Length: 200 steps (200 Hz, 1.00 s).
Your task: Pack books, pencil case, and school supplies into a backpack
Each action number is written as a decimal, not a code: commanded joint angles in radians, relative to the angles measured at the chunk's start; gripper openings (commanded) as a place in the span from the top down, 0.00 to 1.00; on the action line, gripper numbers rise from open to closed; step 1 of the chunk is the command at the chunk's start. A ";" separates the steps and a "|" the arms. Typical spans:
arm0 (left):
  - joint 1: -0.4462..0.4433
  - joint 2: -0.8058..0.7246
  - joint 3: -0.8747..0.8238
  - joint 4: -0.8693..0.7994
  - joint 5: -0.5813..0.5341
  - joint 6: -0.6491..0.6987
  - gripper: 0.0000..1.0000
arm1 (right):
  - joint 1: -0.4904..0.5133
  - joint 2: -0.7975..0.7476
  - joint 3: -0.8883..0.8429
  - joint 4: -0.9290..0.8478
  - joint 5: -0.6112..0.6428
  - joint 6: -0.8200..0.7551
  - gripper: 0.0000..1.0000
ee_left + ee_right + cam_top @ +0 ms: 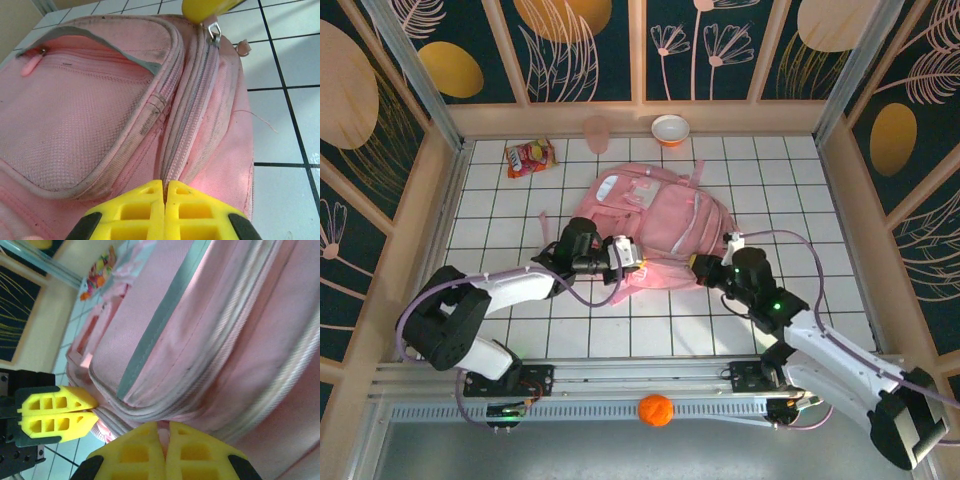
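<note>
Pink cloth fills the middle of the tiled table [520, 320] in the top view. The backpack [655, 215] lies flat there, its far end toward a cup [597, 132] and a bowl [670, 129], with a snack packet [530, 157] well apart at the far left. The left gripper [628, 258] sits at its near left edge and the right gripper [703, 266] at its near right edge, both against the cloth.

From the left wrist, the left gripper [164, 186] has its fingers pressed flat together just where the zip [187, 115] runs in under them. I cannot tell whether a fold of cloth is nipped there. The zip looks meshed all the way up to the metal zip pull [215, 31], which hangs just below a yellow finger [202, 7] of the other arm.

From the right wrist, the right gripper [166, 430] is closed too, with a sliver of pink caught between its tips, so it seems to have hold of the backpack at the zip's end. The left gripper [95, 409] shows at the left, closed, its tip against the rim.

My guess is that the step in hand is working the main zip, one arm steadying and the other at the slider. The next move calls for a pull along the zip's curve rather than away from it. The left side would need to keep the cloth taut so the soft backpack neither drags nor bunches.
</note>
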 commanded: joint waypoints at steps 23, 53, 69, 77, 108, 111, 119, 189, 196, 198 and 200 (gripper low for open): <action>0.090 -0.064 -0.035 0.001 -0.072 -0.045 1.00 | -0.049 -0.060 -0.020 -0.019 0.053 0.009 1.00; 0.090 -0.076 -0.021 0.017 -0.057 -0.142 0.88 | -0.030 -0.034 -0.032 0.048 -0.015 0.015 1.00; 0.090 -0.105 -0.041 0.119 -0.067 -0.318 0.64 | -0.006 -0.033 -0.032 0.055 0.006 0.019 1.00; 0.090 -0.125 -0.043 0.150 -0.099 -0.423 0.54 | 0.000 -0.032 -0.032 0.054 0.018 0.021 1.00; 0.090 -0.209 0.044 -0.044 -0.423 -0.840 0.37 | 0.006 -0.015 -0.035 0.048 0.028 0.030 1.00; 0.091 -0.218 0.057 -0.080 -0.461 -0.877 0.35 | 0.006 -0.014 -0.034 0.047 0.027 0.030 1.00; 0.091 -0.245 0.082 -0.160 -0.537 -0.968 0.29 | 0.006 -0.006 -0.032 0.046 0.020 0.026 1.00; 0.090 -0.616 -0.184 -0.213 -0.864 -1.643 0.24 | 0.012 0.058 -0.022 0.099 -0.019 0.014 1.00; 0.091 -0.644 -0.202 -0.215 -0.877 -1.663 0.25 | 0.013 0.059 -0.020 0.097 -0.007 0.013 1.00; 0.090 -0.650 -0.205 -0.219 -0.880 -1.669 0.25 | 0.014 0.059 -0.020 0.096 -0.004 0.013 1.00; 0.090 -0.655 -0.208 -0.224 -0.882 -1.675 0.25 | 0.015 0.058 -0.020 0.095 -0.001 0.014 1.00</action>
